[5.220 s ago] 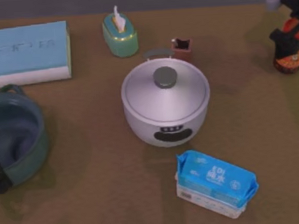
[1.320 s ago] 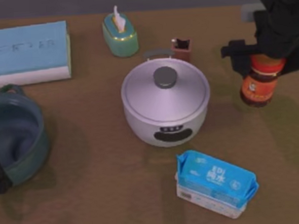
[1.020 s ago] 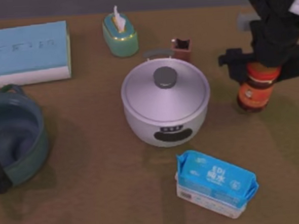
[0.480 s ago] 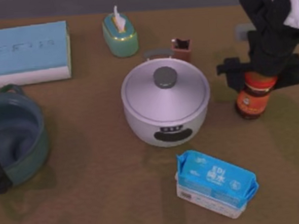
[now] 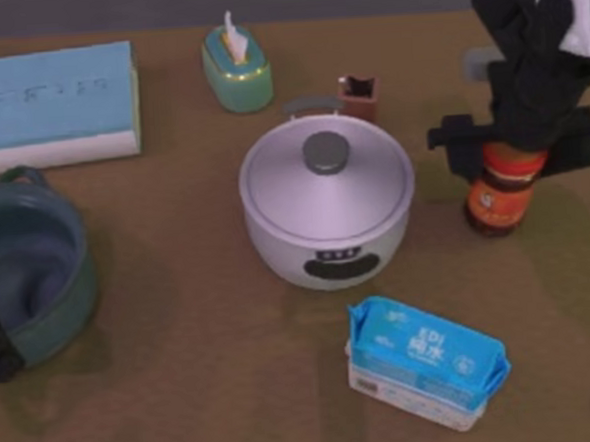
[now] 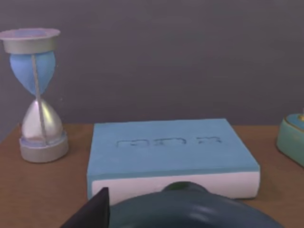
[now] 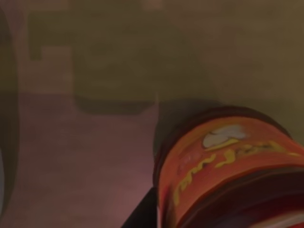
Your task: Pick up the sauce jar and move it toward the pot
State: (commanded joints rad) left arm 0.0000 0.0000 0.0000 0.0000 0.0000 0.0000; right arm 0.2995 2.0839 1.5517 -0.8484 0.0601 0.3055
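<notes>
Brown tabletop (image 5: 184,368) around us. Our right gripper (image 5: 516,147) clamps the jar (image 5: 499,196) upright; pot (image 5: 327,199) lies at nine o'clock.

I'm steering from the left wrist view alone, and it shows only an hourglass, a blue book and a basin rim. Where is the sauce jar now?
Observer: In the top view the sauce jar is just to the right of the pot, with a gap of bare table between them.
Operator: Is anything gripping it?
Observer: Yes, the right claw is closed on its red-orange cap from above.
Operator: Is it down on the table?
Observer: I cannot tell. The right wrist view shows only the orange label up close, with shadow beneath.
Operator: And my own arm?
Observer: The left arm is parked at the table's left edge, by the teal basin.
</notes>
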